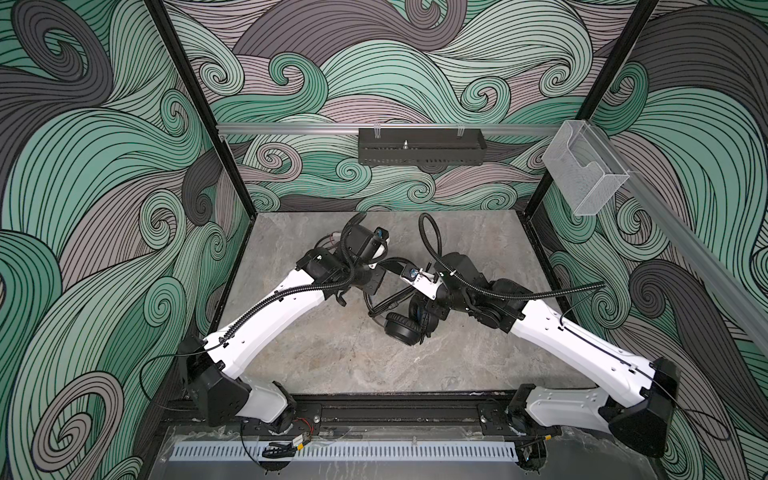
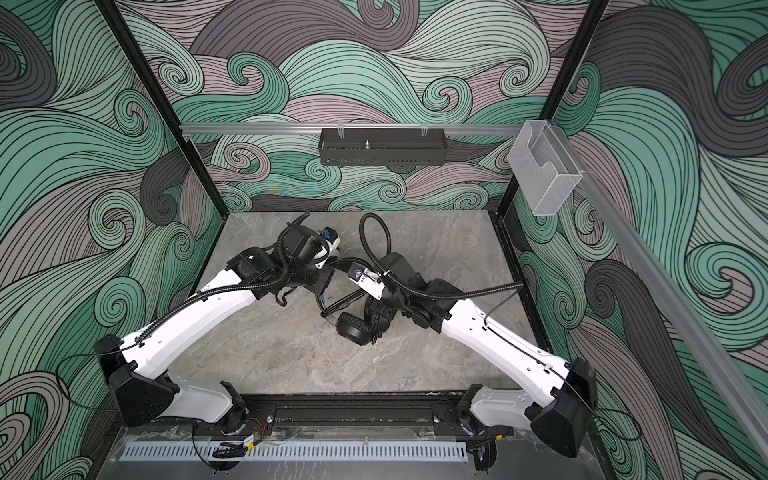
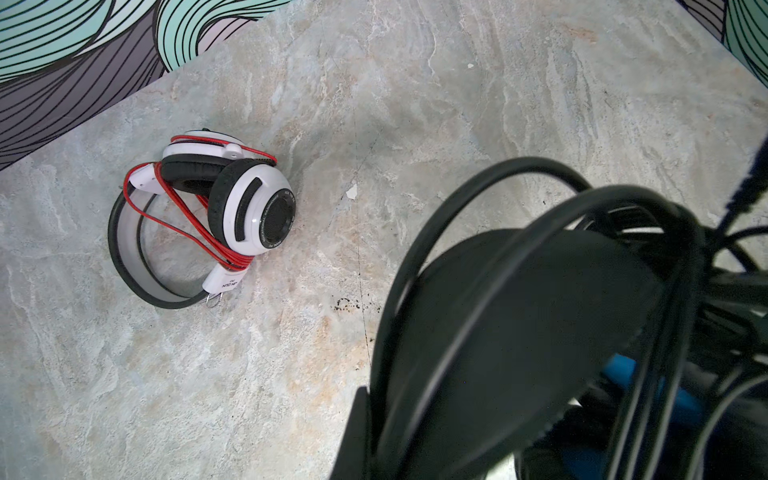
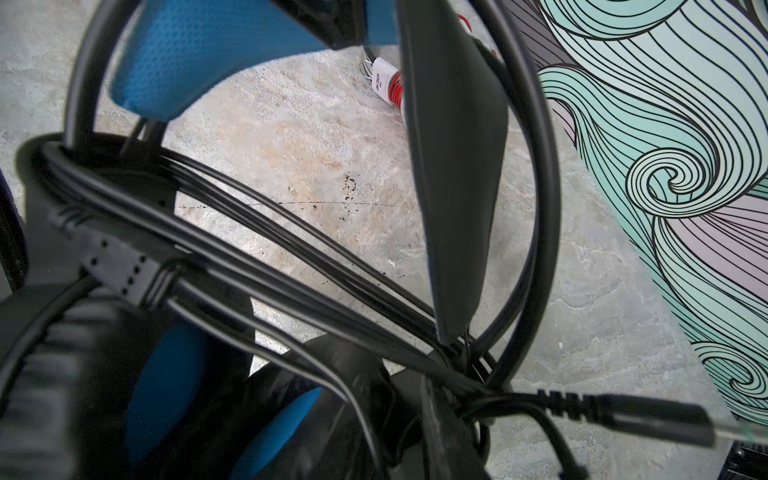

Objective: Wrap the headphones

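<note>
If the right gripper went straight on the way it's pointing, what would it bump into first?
Most likely the black headphones. Their wound black cable crosses the right wrist view, just in front of the right gripper. Depth is hard to judge, so it may be touching them already.

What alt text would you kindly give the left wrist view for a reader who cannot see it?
White headphones lie on the marble table, their red cable wound around them; black headphones with looped black cable fill the blurred foreground.

Grey marble tabletop [image 1: 332,353]; swirl-pattern walls [image 1: 83,166]; blk tray [image 1: 419,159] on back rail [image 1: 291,128]; clear box [image 1: 584,174] on rt rail [image 1: 706,262]
</note>
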### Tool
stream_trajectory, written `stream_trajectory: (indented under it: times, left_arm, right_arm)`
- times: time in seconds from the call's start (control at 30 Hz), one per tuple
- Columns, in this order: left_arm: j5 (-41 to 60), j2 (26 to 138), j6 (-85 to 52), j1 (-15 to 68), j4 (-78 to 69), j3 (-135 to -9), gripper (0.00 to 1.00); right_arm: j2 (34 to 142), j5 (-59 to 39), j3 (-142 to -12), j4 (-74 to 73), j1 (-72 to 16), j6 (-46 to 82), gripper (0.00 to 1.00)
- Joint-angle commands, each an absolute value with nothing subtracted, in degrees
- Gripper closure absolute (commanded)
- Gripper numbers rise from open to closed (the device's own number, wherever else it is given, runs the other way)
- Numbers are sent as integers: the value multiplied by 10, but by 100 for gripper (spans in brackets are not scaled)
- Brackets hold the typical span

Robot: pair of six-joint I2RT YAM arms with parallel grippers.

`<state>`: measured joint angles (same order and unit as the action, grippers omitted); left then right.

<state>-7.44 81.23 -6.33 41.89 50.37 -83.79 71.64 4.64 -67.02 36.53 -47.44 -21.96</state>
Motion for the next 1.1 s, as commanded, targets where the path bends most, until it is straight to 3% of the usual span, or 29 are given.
stream_trajectory:
  times: [0.0,0.27,0.73,1.07]
  left_arm:
    - [-35,790,-53,423,525,-851,100]
    - [-61,805,-63,424,550,-864,100]
    - [-68,796,-79,423,555,-858,100]
    - [-99,866,-153,421,567,-900,100]
  right_arm:
    - [713,98,-648,423,-445,-201,67]
    - [691,81,-637,420,-427,-179,58]
    - [649,61,-623,421,-388,-124,57]
    - [626,72,-640,422,-255,-32,38]
